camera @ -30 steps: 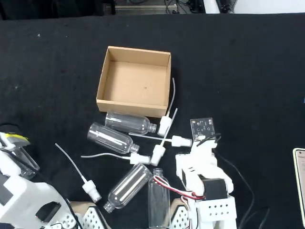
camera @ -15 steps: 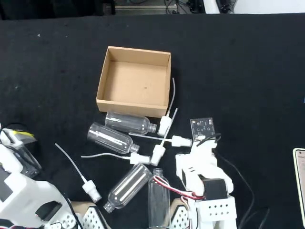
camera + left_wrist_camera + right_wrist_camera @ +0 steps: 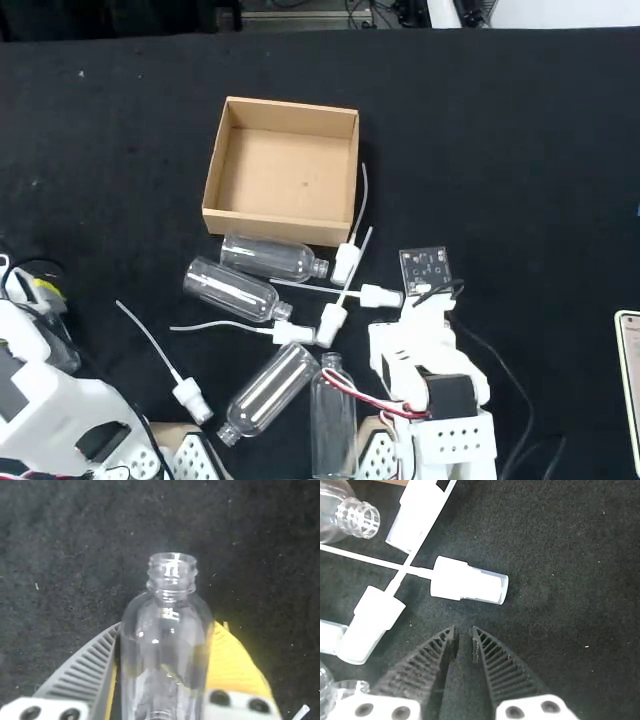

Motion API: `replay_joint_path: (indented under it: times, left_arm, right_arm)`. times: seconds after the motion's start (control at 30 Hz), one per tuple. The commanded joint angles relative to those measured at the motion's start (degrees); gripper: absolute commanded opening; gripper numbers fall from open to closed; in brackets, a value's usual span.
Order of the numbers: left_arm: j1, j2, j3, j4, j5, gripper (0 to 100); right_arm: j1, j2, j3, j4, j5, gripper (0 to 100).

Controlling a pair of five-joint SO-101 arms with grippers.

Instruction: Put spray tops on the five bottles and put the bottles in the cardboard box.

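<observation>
Clear plastic bottle (image 3: 167, 605) sits clamped in your left gripper (image 3: 167, 645), threaded neck bare — held ready, it seems, for a top. Your right gripper (image 3: 462, 635), fingers nearly together, hovers just beside a white spray top (image 3: 467, 586) on the cloth (image 3: 570, 555).

black table (image 3: 520, 150), cardboard box (image 3: 282, 170), bottles (image 3: 235, 290), spray tops (image 3: 379, 295)

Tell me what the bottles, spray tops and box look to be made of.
Bottles: probably clear plastic with a glossy finish. They are see-through with bright glints and moulded neck threads, though glass can't be ruled out.
Spray tops: opaque white plastic, going by the smooth, satin, moulded look.
Cardboard box: brown cardboard with a matte finish and thin folded walls.
</observation>
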Motion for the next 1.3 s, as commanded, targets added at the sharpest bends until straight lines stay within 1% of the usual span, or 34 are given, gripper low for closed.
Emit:
replay_joint_path:
  times: [0.0, 0.13, 0.2, 0.37, 0.43, 0.53, 0.57, 0.6, 0.7, 0.73, 0.77, 0.87, 0.97, 1.1, 1.2, 1.27]
  left_arm:
    - [2.77, -3.52, -1.54, 0.18, -0.88, 11]
    - [8.48, -2.99, -7.52, 4.84, -1.05, 9]
    - [10.42, -2.81, -9.98, 5.8, -1.05, 9]
    - [11.12, -3.52, -11.91, 6.33, -0.62, 9]
    - [10.24, -3.52, -11.91, 8.0, -0.88, 9]
    - [7.43, -3.52, -14.2, 13.8, -1.05, 9]
    - [6.11, -3.52, -15.34, 15.38, -1.05, 9]
    - [4.88, -3.52, -16.4, 16.44, -1.05, 9]
    - [0.84, -3.52, -18.33, 16.62, -1.05, 9]
    - [-0.4, -3.52, -18.77, 16.62, -1.05, 9]
    - [-1.45, -3.52, -19.03, 16.62, -1.05, 9]
    - [-3.12, -3.52, -18.95, 15.74, -1.05, 9]
    - [-3.65, -3.52, -18.42, 14.77, -1.05, 9]
    - [-4.18, -3.52, -18.86, 14.42, -1.05, 9]
    - [-5.23, -3.52, -20.26, 14.33, -1.14, 9]
    - [-5.76, -2.9, -22.11, 14.24, -1.23, 9]
  right_arm:
    - [1.41, -5.76, -0.31, 0.44, 0.18, 1.8]
    - [1.23, -5.76, -0.31, 0.44, 0.18, 1.8]
    - [1.23, -5.76, -0.31, 0.44, 0.18, 1.8]
    - [1.41, -5.76, -0.4, -0.09, 0.26, 2.1]
    - [1.41, -5.76, -0.48, -4.84, 0.35, 2.2]
    - [1.58, -5.67, -0.57, -15.91, 0.53, 2.2]
    - [1.67, -5.58, -1.01, -18.99, 2.46, 2.2]
    - [2.29, -5.58, -1.71, -21.01, 6.59, 2.2]
    - [2.99, -5.67, -4.18, -24.7, 22.95, 2.2]
    - [2.9, -5.67, -5.41, -25.23, 25.67, 2.2]
    - [2.9, -5.67, -6.9, -25.76, 26.02, 2.2]
    - [2.99, -5.32, -12.97, -24.53, 24.26, 2.2]
    - [2.99, -4.97, -19.03, -20.84, 24.0, 2.2]
    - [2.73, 1.98, -27.21, -16.79, 24.0, 2.2]
    - [-2.2, 12.53, -35.12, -12.4, 23.65, 2.2]
    - [-7.38, 20.35, -40.57, -9.76, 20.84, 2.2]
